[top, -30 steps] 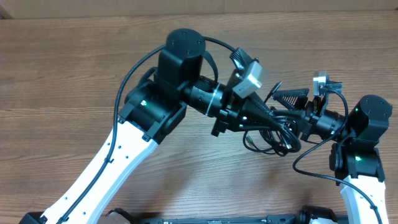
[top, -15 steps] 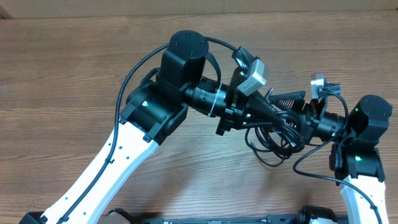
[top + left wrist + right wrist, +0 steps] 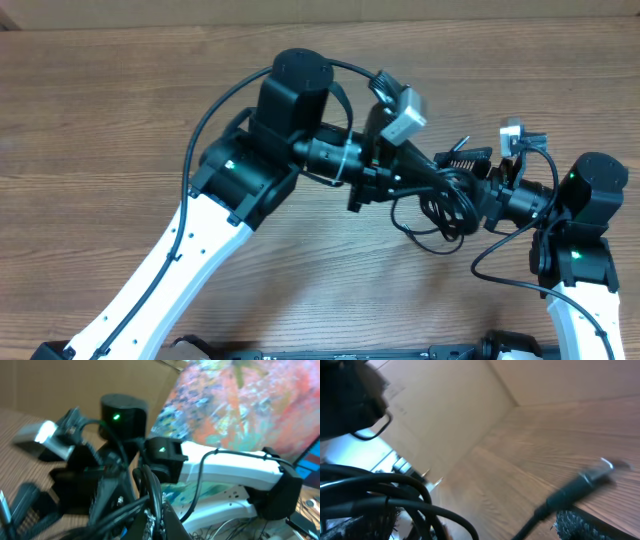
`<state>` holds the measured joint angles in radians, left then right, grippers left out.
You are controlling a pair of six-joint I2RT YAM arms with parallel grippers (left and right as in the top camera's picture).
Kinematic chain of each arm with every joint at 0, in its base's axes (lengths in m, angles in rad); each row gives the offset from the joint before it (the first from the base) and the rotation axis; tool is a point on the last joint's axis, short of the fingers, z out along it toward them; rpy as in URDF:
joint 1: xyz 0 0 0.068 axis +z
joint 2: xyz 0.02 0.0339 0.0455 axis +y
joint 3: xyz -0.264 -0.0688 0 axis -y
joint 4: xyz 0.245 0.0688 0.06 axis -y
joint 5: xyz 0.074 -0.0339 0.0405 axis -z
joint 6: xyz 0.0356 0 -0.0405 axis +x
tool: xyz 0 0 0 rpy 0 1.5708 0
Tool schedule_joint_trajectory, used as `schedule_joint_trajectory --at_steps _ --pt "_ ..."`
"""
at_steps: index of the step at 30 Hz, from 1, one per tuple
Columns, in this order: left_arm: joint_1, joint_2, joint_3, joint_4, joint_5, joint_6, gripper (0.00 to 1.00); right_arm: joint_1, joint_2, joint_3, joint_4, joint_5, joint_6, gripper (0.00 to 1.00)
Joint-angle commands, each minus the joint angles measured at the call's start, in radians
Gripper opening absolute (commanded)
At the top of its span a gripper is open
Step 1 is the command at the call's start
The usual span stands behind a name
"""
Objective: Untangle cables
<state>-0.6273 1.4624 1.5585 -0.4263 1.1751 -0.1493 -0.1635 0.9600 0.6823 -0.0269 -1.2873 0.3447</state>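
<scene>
With the left end effector (image 3: 440,184) seemingly pinching the cable bundle (image 3: 447,212) held well above the bench (image 3: 120,120) and the right end effector (image 3: 469,188) spread around it, pulling apart could cinch the loops tighter.

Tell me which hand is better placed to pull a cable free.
Right, probably: the right hand looks open beside the tangled black cables, a free black plug end ahead; the left hand sits buried in them.

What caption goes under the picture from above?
Left gripper and right gripper meet at a tangled black cable bundle over the wooden table.
</scene>
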Motion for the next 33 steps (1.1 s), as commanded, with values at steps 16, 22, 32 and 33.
schedule_joint_trajectory --at_steps 16,22,32,33 --pt "0.106 -0.023 0.022 -0.225 -0.175 0.195 0.04 -0.109 -0.012 0.005 -0.030 0.119 0.074 1.00" --pt "0.105 -0.023 0.022 -0.232 -0.316 0.159 0.04 -0.109 -0.012 0.005 -0.028 0.021 0.074 1.00" --pt "0.071 -0.022 0.022 -0.217 -0.423 0.053 0.04 -0.105 -0.012 0.005 -0.032 -0.081 0.074 1.00" --pt "0.058 -0.022 0.022 -0.213 -0.449 0.034 0.04 -0.105 -0.012 0.005 -0.032 -0.081 0.074 1.00"
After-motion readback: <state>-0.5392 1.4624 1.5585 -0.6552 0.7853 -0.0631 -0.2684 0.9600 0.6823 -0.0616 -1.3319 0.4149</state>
